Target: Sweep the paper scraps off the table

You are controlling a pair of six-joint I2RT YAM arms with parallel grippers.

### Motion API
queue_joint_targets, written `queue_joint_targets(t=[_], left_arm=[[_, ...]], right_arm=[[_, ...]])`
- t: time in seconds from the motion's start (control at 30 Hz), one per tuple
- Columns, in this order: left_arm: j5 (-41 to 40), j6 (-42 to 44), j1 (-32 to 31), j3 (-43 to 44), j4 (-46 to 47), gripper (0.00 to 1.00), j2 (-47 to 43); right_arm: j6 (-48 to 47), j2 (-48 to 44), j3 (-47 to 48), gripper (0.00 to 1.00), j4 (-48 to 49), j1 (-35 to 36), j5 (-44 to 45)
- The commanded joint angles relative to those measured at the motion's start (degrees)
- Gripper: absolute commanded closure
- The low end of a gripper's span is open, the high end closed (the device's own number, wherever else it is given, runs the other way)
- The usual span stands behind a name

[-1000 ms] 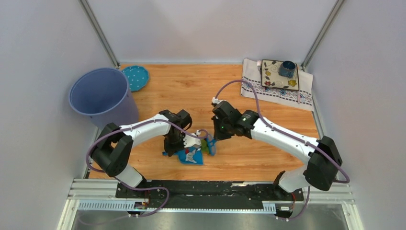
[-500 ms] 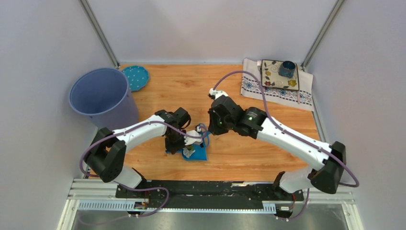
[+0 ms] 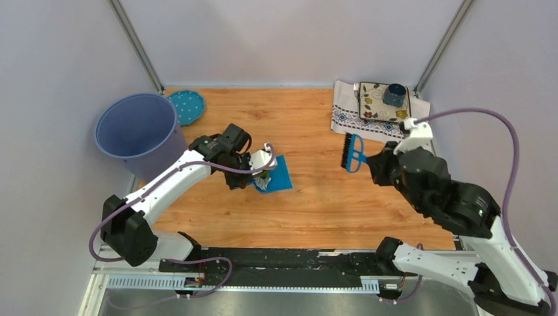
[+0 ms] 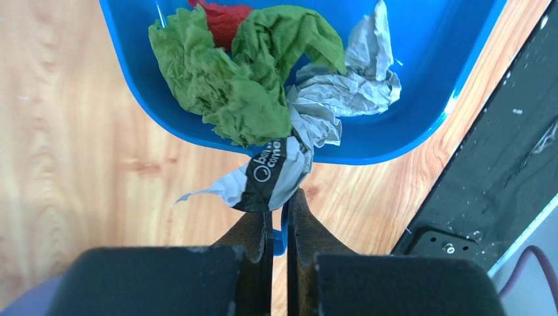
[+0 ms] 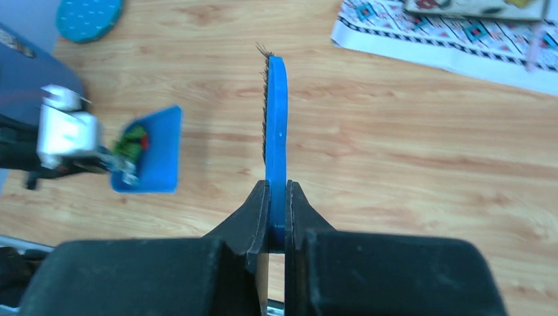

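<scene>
In the dustpan [image 4: 434, 66], paper scraps [image 4: 263, 85] just ahead of left hand [image 4: 281, 207] gripping it, right hand [image 5: 276, 189] gripping brush [image 5: 276, 131].

Enclosure: plain pale grey walls [image 3: 283, 39] along the left, top and right of the frame, with slanted metal struts [image 3: 136, 45] in the upper-left and upper-right corners. Centre frame: counter [image 3: 309, 210] of orange-brown wood-grain board. Bottom edge: black rail [image 3: 289, 260] on aluminium extrusion [image 3: 118, 270]; light even, shadows soft.
</scene>
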Motion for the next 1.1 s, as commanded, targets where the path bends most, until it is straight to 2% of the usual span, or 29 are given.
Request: queue_joint_targets(t=[0.0, 0.3, 0.47, 0.63, 0.77, 0.8, 0.9, 1.0, 1.07], left_arm=[[1.23, -1.74, 1.32, 8.81, -4.09, 1.00, -2.35], [4.75, -1.13, 13.08, 31.83, -16.21, 1.00, 1.78], [1.24, 1.06, 19.33, 43.17, -19.91, 1.00, 1.70], [-2.98, 5.62, 29.16, 50.99, -23.59, 1.00, 2.31], [-2.73, 10.11, 40.49, 54.00, -24.40, 1.00, 3.46], [-2.46, 10.90, 45.65, 54.18, -23.96, 1.00, 3.54], [-3.07, 13.81, 54.45, 54.36, -21.77, 1.00, 4.07], [-7.28, 16.97, 59.48, 52.96, -18.34, 1.00, 3.28], [-13.77, 19.69, 59.77, 47.17, -12.12, 1.00, 0.04]], right_arm=[[3.57, -5.91, -10.44, 1.00, -5.64, -1.24, 3.03], [4.01, -3.20, -17.06, 1.00, -5.90, -2.74, 1.09], [3.05, -2.05, -19.25, 1.00, -4.68, -3.18, -1.28], [2.43, -2.14, -21.19, 1.00, -3.62, -3.53, -3.31], [1.99, -2.66, -21.54, 1.00, -3.53, -3.88, -3.92], [1.90, -2.66, -21.54, 1.00, -3.36, -4.06, -4.01], [1.64, -2.67, -21.54, 1.00, -3.09, -4.23, -4.28], [1.37, -2.32, -21.54, 1.00, -2.65, -4.24, -4.80], [1.11, -2.31, -21.72, 1.00, -2.13, -4.41, -4.80]])
